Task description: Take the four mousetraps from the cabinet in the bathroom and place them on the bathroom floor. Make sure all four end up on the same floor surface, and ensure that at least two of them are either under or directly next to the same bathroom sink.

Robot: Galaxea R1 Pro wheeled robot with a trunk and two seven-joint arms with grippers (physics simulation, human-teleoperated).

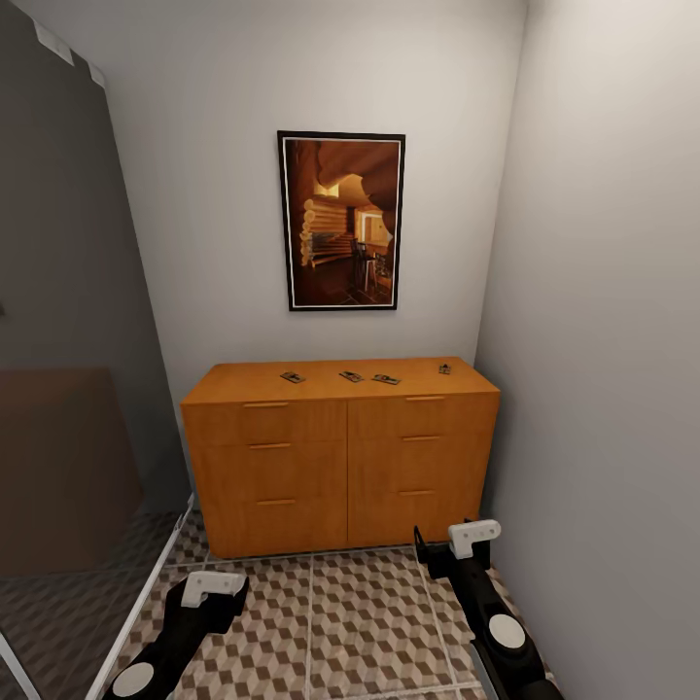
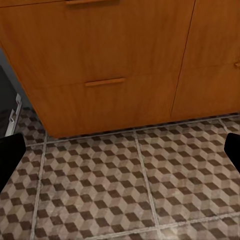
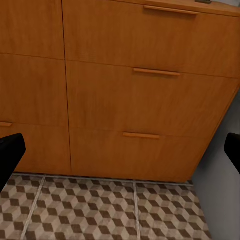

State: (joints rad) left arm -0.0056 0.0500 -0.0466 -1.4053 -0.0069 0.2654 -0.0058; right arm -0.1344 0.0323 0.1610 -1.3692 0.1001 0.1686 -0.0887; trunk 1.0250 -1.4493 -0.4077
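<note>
Mousetraps lie in a loose row along the top of the cabinet (image 1: 340, 457), four of them: one left of centre (image 1: 292, 376), two near the middle (image 1: 351, 376) (image 1: 386, 379), and one toward the far right edge (image 1: 444, 368). All sit well above and ahead of both my grippers, which hang low over the bathroom floor (image 1: 360, 612) in front of the drawer fronts. My right gripper (image 1: 447, 549) is nearer the cabinet and lines up best with the right-hand traps; my left gripper (image 1: 209, 598) sits further back, below the leftmost trap. Both are empty: in each wrist view the dark fingers (image 2: 10, 155) (image 3: 11, 150) stand at the picture's edges, spread wide, with nothing between them. I judge that the coming move is a lift of the arms up and forward to the cabinet top, right arm first.
</note>
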